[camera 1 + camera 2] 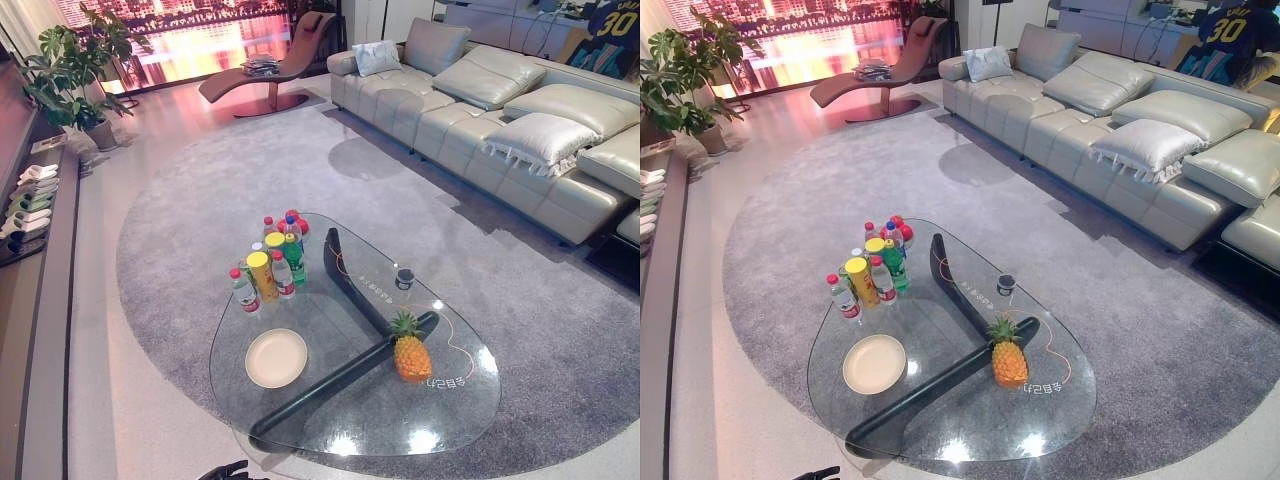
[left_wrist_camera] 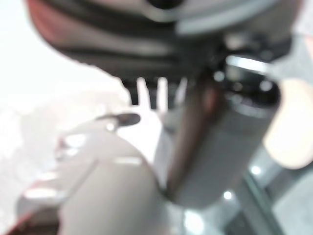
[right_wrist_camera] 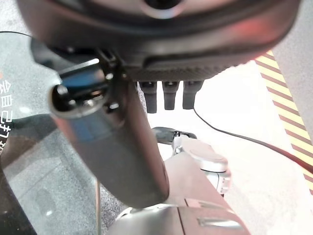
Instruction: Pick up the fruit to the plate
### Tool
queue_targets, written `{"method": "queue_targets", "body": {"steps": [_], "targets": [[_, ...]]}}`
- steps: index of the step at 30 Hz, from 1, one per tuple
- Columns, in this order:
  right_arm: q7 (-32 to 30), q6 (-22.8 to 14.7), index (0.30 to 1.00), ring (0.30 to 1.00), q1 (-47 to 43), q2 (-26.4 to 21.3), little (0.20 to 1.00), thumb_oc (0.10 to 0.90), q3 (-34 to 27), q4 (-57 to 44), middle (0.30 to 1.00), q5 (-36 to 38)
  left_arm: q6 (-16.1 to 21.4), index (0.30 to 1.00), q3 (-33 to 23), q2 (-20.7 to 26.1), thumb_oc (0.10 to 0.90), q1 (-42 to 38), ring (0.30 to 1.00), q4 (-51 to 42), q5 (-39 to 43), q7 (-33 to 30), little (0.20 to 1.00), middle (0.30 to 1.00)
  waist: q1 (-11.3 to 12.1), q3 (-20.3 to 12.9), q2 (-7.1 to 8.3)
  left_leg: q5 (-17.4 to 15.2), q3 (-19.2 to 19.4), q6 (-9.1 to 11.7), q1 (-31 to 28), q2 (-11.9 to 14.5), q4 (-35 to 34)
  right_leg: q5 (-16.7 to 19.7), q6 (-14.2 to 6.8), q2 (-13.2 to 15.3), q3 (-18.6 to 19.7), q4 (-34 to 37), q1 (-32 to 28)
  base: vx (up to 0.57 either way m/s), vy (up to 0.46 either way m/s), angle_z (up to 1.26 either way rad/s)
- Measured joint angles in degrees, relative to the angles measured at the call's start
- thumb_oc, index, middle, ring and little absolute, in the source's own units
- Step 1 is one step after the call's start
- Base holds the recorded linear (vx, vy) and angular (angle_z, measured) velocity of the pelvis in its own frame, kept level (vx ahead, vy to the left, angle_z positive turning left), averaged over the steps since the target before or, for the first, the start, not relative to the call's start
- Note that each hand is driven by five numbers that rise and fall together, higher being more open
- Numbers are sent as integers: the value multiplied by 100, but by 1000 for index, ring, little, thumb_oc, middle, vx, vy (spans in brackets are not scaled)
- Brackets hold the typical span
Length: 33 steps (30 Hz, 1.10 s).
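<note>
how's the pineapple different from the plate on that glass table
The pineapple lies on its side with a green leafy crown; the plate lies flat. The pineapple is orange-yellow and rough-skinned, the plate pale cream and smooth. The pineapple sits to the robot's right of the table's dark base, the plate to its left, nearer the cluster of bottles. Both rest on the glass table, untouched, apart from each other.

Glass coffee table (image 1: 330, 420), rounded-triangle top on a dark Y-shaped base (image 1: 350, 300), stands on a grey rug (image 1: 180, 200). On the glass: pineapple (image 1: 411, 349) on its side near the robot's right edge; empty white plate (image 1: 276, 357) toward the left; cluster of bottles and yellow cans (image 1: 272, 256) at the far left; small dark cup (image 1: 404, 277) on the far right side.
</note>
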<state>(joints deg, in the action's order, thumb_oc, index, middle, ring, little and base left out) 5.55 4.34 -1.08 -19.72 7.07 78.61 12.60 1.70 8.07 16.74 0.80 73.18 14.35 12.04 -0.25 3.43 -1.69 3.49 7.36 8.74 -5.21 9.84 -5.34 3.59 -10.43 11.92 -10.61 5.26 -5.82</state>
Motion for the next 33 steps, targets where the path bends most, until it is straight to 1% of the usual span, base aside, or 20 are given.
{"method": "queue_targets", "body": {"steps": [18, 22, 24, 27, 28, 30, 33], "targets": [[-9, 0, 900, 900, 0, 0, 900, 800, -17, -24, 900, 1, -1, 900, -1, -1, 800, 3, 900, -3, 2, -1, 900, 900, 1, 30, -22, -1, -1, 0, -10, 0, -1, -4, 6, 0, 0, 1, -12, 0, 0, 0], [-18, -11, 900, 900, -20, -19, 900, 800, -17, -36, 900, 4, 0, 900, 3, -2, 800, 5, 900, -13, 34, -3, 900, 900, 6, 84, -29, -1, -1, -2, 71, 4, -1, -7, 13, 1, 2, 1, 97, -27, -4, 0], [-23, -16, 900, 900, -41, -43, 900, 800, -16, -37, 900, 25, 0, 900, 25, -5, 800, -3, 900, -16, 57, -11, 900, 900, 8, 117, -45, 8, -3, -3, 234, 7, -1, -2, 11, 0, 3, 1, 236, -90, -5, 0], [-49, -47, 900, 900, -120, -109, 900, 800, -18, -39, 900, 62, 10, 900, 21, -17, 800, -89, 900, -30, 195, -28, 900, 900, 4, 253, -77, 101, -14, 15, 533, -6, 41, 92, 1, -1, 12, 0, 549, -131, -1, 0], [-60, -47, 900, 900, -209, -130, 900, 800, -13, -37, 900, 83, 5, 900, 19, -17, 800, -153, 900, -79, 268, -34, 900, 900, 2, 372, -121, 170, -33, 15, 649, -16, 44, 154, -2, -4, 12, -26, 639, -157, -12, 2], [-88, -60, 900, 900, -447, -166, 900, 800, -37, -31, 900, 187, 20, 900, 10, -16, 800, -404, 900, -133, 293, -35, 900, 900, 14, 748, -140, 265, -78, -2, 924, -30, 44, 251, 12, 2, 14, -34, 907, -159, -4, 4], [-120, -55, 900, 900, -721, -186, 900, 800, -40, -34, 900, 287, 27, 900, -13, -13, 800, -698, 900, -136, 419, -31, 900, 900, 18, 1114, -147, 352, -103, -17, 1225, -44, 45, 331, 24, 4, 26, -32, 1205, -152, 11, 0]]}}
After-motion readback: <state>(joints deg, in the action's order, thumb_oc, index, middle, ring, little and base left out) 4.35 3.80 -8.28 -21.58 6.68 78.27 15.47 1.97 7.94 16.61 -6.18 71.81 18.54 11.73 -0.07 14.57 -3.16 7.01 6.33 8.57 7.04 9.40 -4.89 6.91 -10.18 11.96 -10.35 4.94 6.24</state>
